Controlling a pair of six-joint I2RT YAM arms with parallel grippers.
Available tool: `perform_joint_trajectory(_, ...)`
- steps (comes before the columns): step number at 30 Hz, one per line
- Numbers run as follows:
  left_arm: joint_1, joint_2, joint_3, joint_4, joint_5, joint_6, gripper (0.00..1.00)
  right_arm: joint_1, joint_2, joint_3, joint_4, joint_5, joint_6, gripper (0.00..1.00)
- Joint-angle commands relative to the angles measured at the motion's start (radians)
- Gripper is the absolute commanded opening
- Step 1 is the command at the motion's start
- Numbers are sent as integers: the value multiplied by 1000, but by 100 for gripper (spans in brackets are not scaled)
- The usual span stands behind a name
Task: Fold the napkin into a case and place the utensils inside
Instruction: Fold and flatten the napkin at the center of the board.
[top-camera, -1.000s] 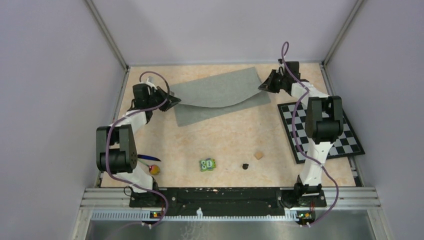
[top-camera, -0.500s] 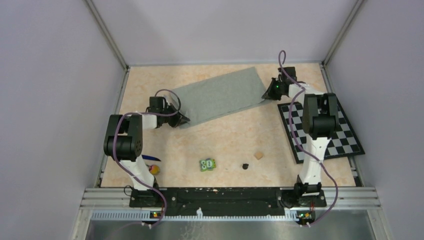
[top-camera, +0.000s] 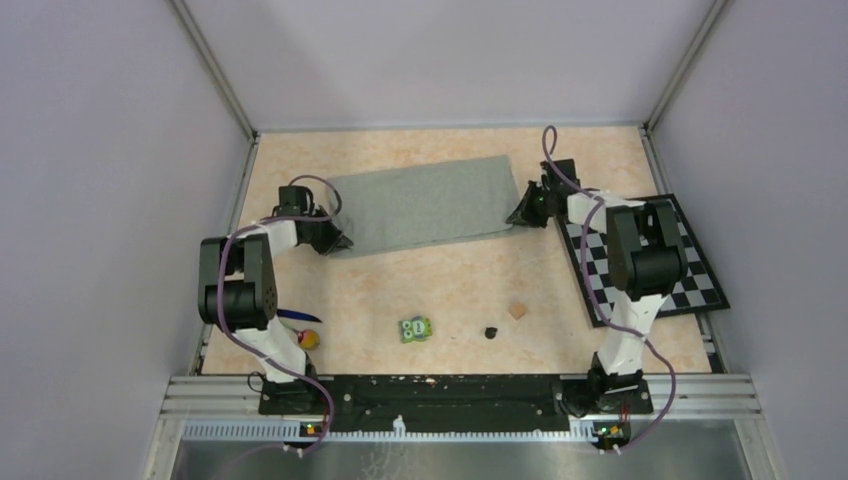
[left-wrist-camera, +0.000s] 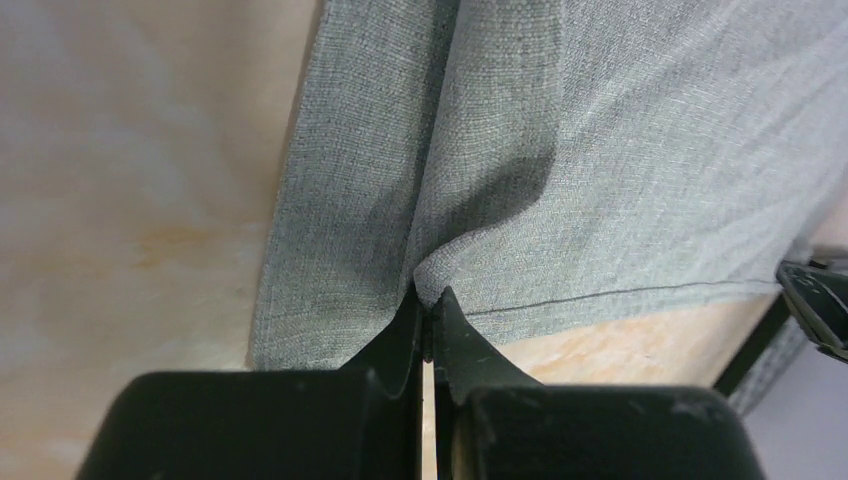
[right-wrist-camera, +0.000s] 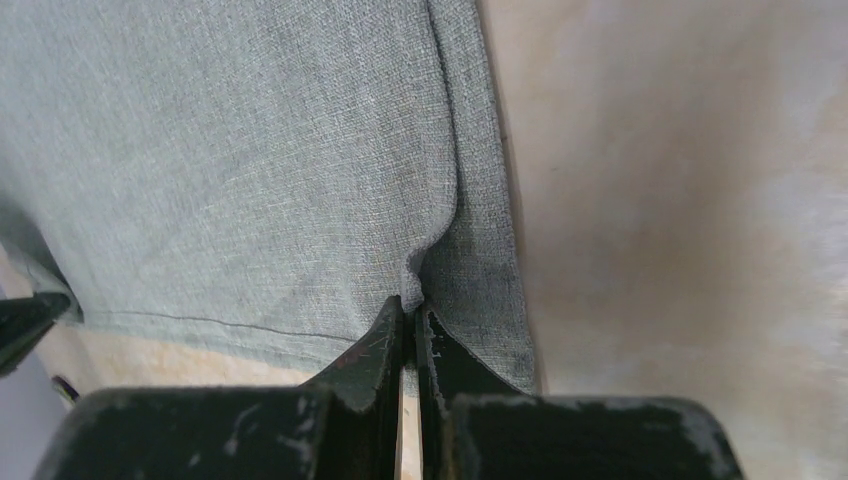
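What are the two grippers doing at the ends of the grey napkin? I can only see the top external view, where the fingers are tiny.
Observer: On the left wrist camera, the left gripper is shut on a pinched ridge of the napkin, near its corner.
Operator: And the right one?
Observer: The right wrist camera shows the right gripper shut on a similar pucker, close to the napkin's side edge.
Operator: Is the fold visible?
Observer: Both wrist views show a thin line along the near edge. Whether it is a hem or a layer edge, I cannot tell.
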Motion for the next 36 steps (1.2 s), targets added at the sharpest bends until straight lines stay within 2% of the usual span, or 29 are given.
perform_joint_trajectory(1, 12, -91, 53, -163, -124, 113, 0, 29, -59, 54, -109, 3, -29, 0)
perform_joint_trajectory(9, 22, -181, 114, -212, -94, 151, 0, 29, -150, 144, -184, 29, -89, 0)
perform_joint_trajectory(21, 34, -230, 65, -209, -63, 170, 0, 23, -204, 94, -198, 41, -106, 0)
perform_joint_trajectory(28, 35, -194, -23, -146, -46, 145, 0, 23, -155, 31, -129, 29, -103, 0)
perform_joint_trajectory(36, 34, -127, -52, -60, -33, 93, 0, 23, -46, 69, -91, 32, -115, 0)
